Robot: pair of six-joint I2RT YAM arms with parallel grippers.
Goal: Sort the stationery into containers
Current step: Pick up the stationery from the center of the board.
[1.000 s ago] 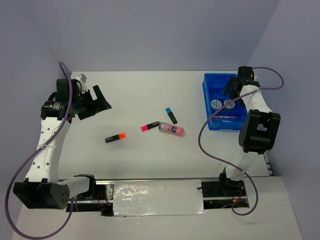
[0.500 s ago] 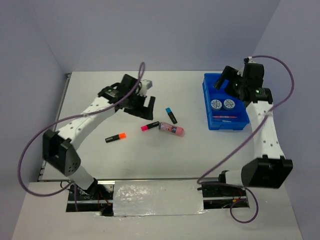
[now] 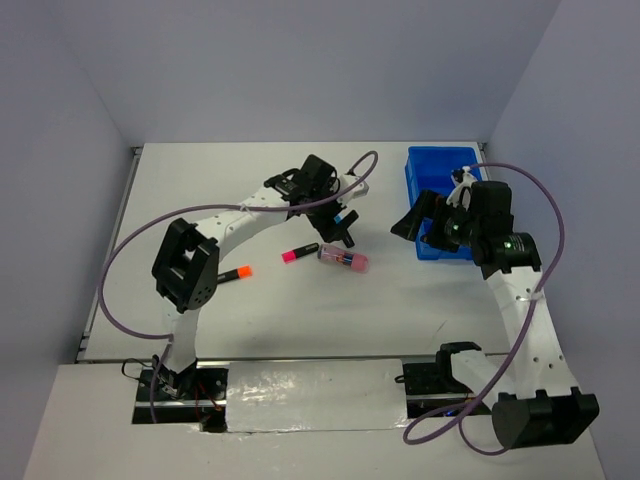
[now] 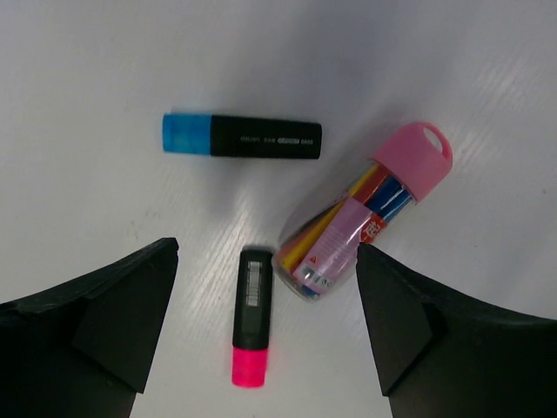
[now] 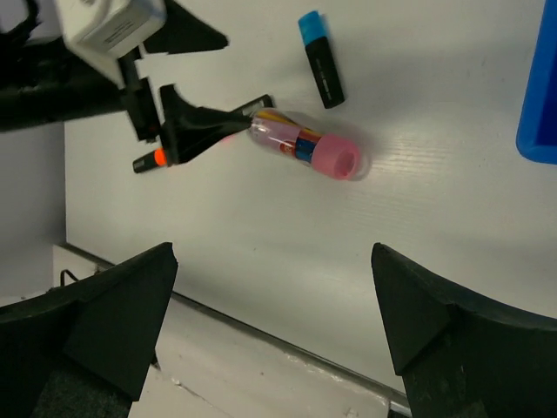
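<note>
The white counter [image 3: 250, 310] sits between pale lilac walls. The left end effector [image 4: 265, 252] hangs wide open over three items. In its wrist view the blue-capped highlighter [image 4: 242, 136] lies crosswise, cap to the left. The pink-capped highlighter [image 4: 252, 315] runs lengthwise, cap toward the bottom edge. The pink tube [image 4: 365, 213] slants just beside it, cap to the upper right. The orange-capped highlighter [image 3: 232, 273] lies apart, cap pointing right. The right end effector [image 5: 274, 252], also wide, hovers at the left side of the blue tray [image 3: 428, 170].

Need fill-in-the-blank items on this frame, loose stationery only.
1. The pen tube has a ___ lid.
2. The highlighter farthest from the blue tray has an ___ cap.
3. ___ highlighters lie outside the tray.
Missing words: pink; orange; three.
</note>
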